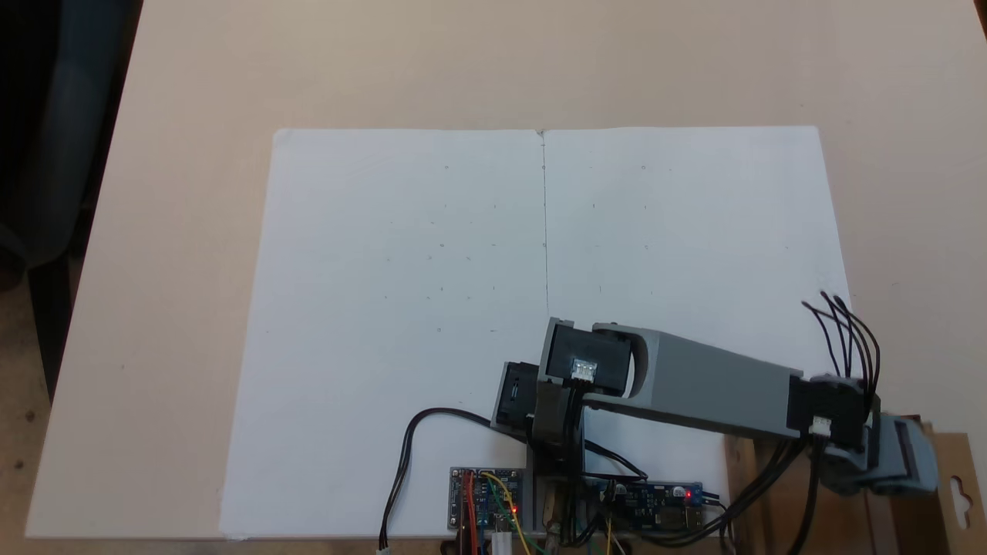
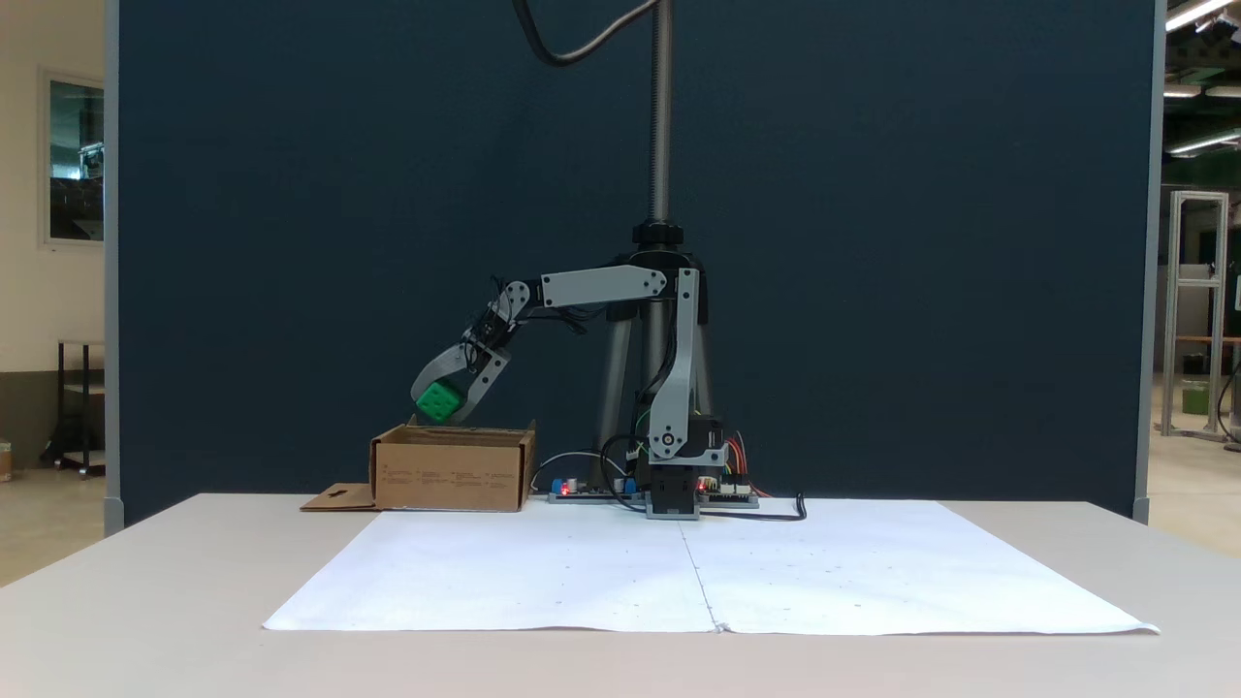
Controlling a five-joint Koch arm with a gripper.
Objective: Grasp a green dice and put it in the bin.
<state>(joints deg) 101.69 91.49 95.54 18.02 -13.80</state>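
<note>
The green dice (image 2: pixel 438 400) is a small bright green cube with dark pips, held between the fingers of my gripper (image 2: pixel 438 405), which is shut on it. It hangs just above the open top of the bin (image 2: pixel 453 469), a brown cardboard box with a flap lying flat on its left. In a fixed view from above, the arm reaches to the lower right and the gripper (image 1: pixel 894 466) hovers over the bin (image 1: pixel 952 478) at the frame's edge; the dice is hidden there.
A large white paper sheet (image 1: pixel 540 308) covers the table's middle. Circuit boards with wires (image 1: pixel 570 505) sit by the arm's base. A metal stand pole (image 2: pixel 661 116) rises behind the arm, in front of a dark blue backdrop.
</note>
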